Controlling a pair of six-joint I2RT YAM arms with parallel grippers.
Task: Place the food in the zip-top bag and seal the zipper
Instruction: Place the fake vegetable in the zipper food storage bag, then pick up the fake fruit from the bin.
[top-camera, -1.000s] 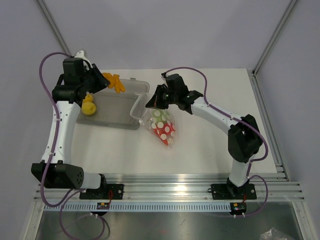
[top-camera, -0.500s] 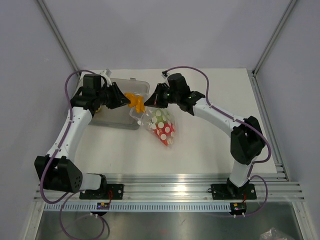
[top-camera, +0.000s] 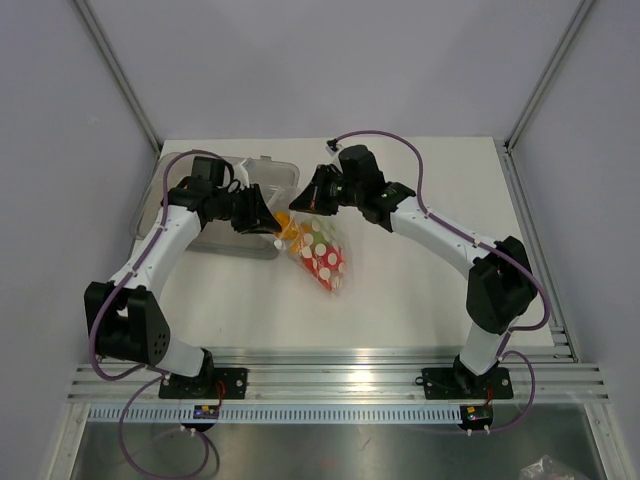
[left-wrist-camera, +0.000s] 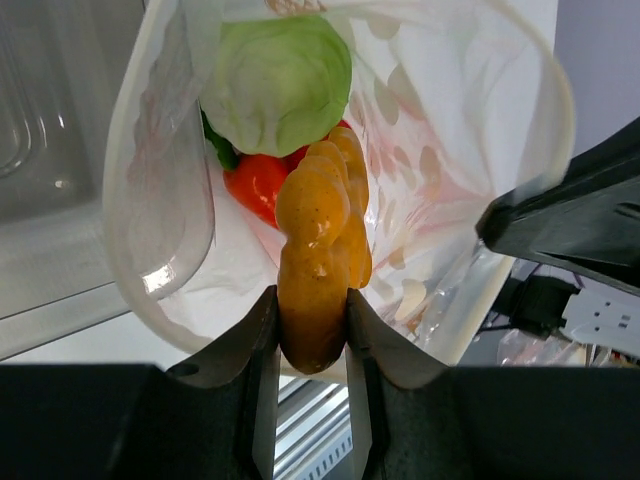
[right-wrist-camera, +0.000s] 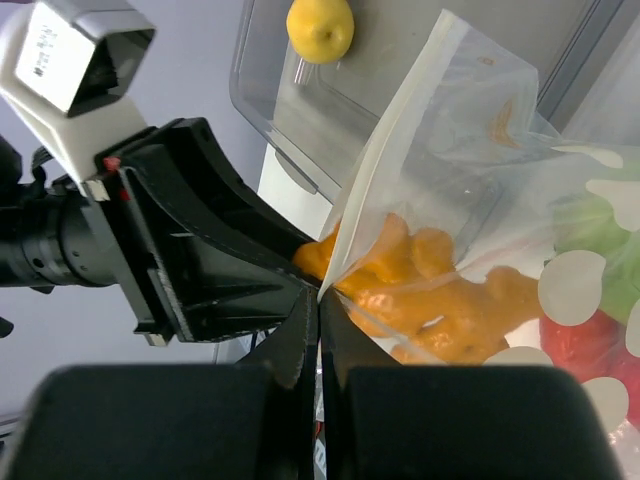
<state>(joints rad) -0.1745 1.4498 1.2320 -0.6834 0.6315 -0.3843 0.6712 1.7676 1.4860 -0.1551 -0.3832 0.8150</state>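
My left gripper (left-wrist-camera: 311, 340) is shut on a knobbly orange toy food (left-wrist-camera: 318, 260) and holds it in the open mouth of the clear dotted zip-top bag (left-wrist-camera: 450, 190). A green ball-like piece (left-wrist-camera: 280, 80) and a red piece (left-wrist-camera: 258, 183) lie deeper in the bag. My right gripper (right-wrist-camera: 319, 310) is shut on the bag's pale zipper edge (right-wrist-camera: 385, 170) and holds the mouth up. From above, the bag (top-camera: 322, 258) lies between both grippers, with my left gripper (top-camera: 272, 222) at its mouth. A yellow round piece (right-wrist-camera: 320, 27) sits in the bin.
A grey translucent rigid bin (top-camera: 262, 175) stands at the back left, touching the bag's mouth side; it also shows in the right wrist view (right-wrist-camera: 300, 120). The white table (top-camera: 420, 290) stretches to the right and front of the bag.
My left arm has swung right from over the bin and carried the orange food into the bag's mouth. My right gripper has kept hold of the bag edge, nearly still.
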